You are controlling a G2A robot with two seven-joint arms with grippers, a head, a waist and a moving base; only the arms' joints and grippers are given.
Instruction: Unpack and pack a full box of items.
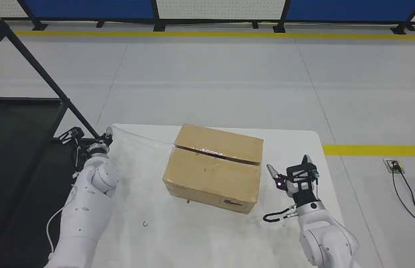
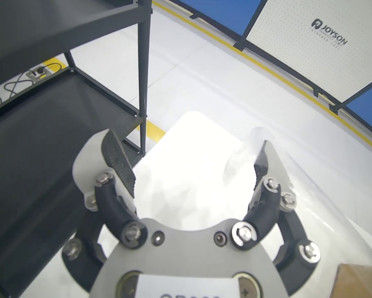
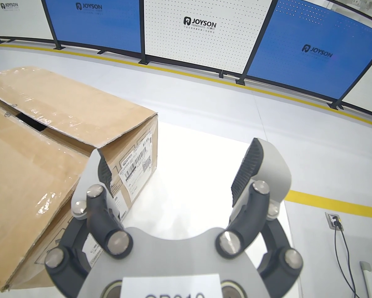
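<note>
We see our right hand wide open and empty, the box just beside it; our left hand is likewise open, well apart from the box

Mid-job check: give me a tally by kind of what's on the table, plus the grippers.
Cardboard box: 1
Small dark item, too small to identify: 1
Grippers: 2, left gripper and right gripper, both open
Total: 4
</note>
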